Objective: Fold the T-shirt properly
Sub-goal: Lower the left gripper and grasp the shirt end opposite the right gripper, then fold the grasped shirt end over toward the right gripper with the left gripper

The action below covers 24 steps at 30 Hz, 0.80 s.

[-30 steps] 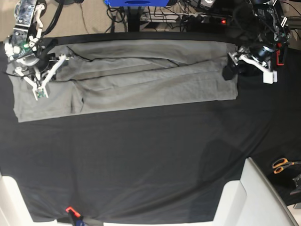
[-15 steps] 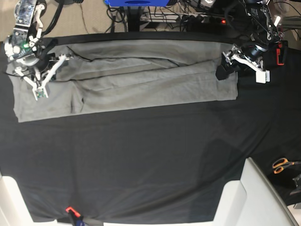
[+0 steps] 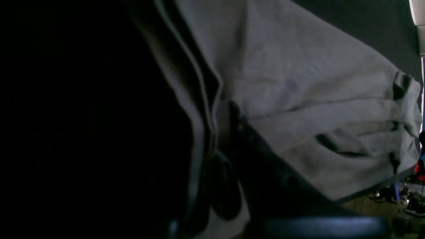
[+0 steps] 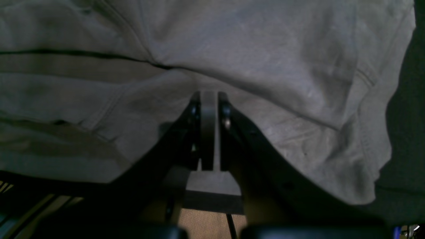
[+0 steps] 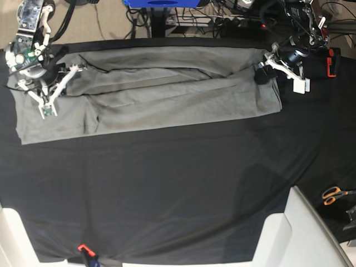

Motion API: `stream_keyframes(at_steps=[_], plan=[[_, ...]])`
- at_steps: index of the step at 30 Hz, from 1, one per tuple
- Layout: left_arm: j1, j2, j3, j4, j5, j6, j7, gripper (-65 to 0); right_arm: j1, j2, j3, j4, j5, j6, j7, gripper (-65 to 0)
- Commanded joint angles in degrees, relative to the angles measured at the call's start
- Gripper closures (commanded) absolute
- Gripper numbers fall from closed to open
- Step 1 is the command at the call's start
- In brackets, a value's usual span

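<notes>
only the base view shows orange scissors point(image 5: 334, 195) beside the t-shirt point(image 5: 167, 94).

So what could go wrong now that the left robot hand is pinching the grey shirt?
The left gripper has only the very edge of the plain grey cotton T-shirt, so it might slip out when lifted. The shirt lies in loose folded layers; the right gripper holds none of them, so the rest could sag and wrinkle on the black table cloth.

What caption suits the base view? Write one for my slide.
Only the left gripper, not the right, shut on one end of the grey T-shirt.
</notes>
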Motion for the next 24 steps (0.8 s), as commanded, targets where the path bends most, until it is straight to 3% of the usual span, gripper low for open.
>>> stream_keyframes(at_steps=[1,9,13,18,24], plan=[[0.5,-0.2,0.2,0.5,3.1,0.8,3.0,0.0,0.3,0.3,0.4,1.0,0.4,0.0,0.9,-1.2],[3.2,2.0,0.4,15.6,4.5,0.8,3.1,0.0,0.4,0.3,0.3,0.9,0.4,0.0,0.9,-1.2],[5.4,4.9,1.5,22.6,9.5,0.8,3.3,0.0,0.4,0.3,0.4,0.9,0.4,0.0,0.9,-1.2],[8.3,6.8,12.1,28.4,18.1,7.0,3.0,0.0,0.5,0.3,0.2,0.9,0.4,0.0,0.9,-1.2],[9.7,7.4,23.9,34.5,19.8,13.7,3.4,0.0,0.5,0.3,0.4,0.9,0.5,0.0,0.9,-1.2]])
